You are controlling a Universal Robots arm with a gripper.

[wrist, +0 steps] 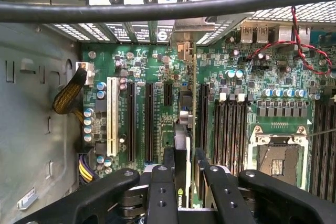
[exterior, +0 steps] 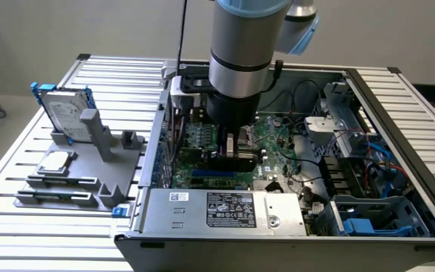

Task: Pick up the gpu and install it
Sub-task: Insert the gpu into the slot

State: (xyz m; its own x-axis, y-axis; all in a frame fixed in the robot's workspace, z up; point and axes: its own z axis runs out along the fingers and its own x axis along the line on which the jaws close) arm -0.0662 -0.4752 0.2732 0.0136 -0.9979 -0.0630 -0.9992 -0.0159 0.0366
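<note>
The gpu [wrist: 182, 145] stands on edge between the fingers [wrist: 160, 198], over the motherboard [wrist: 252, 77] inside the case [wrist: 31, 103].

Stands vertical along the arm [exterior: 240, 56], with the gripper [exterior: 237, 148] pointed straight down below the wrist. Clamps the gpu [wrist: 182, 141] edge-on between both fingers [wrist: 169, 157], one against each face.

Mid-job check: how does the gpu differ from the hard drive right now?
Place: the gpu is inside the computer case, over the motherboard; the hard drive is outside it, on the grey stand.
Hold: the gripper is clamped on the gpu; nothing touches the hard drive.
Look: the gpu shows a black shroud; the hard drive is silver in a blue frame.
Both stand on edge.
</note>
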